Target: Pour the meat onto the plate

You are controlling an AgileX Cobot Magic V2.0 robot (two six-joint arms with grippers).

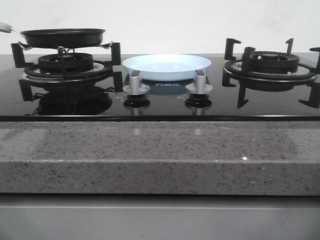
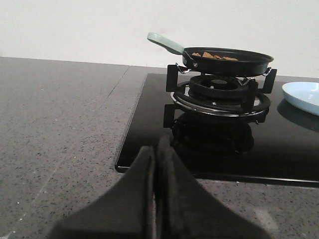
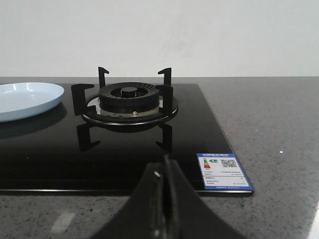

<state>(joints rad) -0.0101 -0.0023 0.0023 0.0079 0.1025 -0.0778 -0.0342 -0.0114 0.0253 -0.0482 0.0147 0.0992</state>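
Nothing done yet: meat sits in frying pan on left burner; plate bare. Your left gripper and right gripper both pinched closed, empty. You have whole pour left.

The counter looks like speckled grey stone, polished to a soft sheen. The hob top is black glass, mirror-glossy, reflecting the knobs, which look like brushed silvery metal. The burner grates are matt black metal. The plate is smooth, glossy pale blue. The frying pan is dull black with a smooth, pale green handle.
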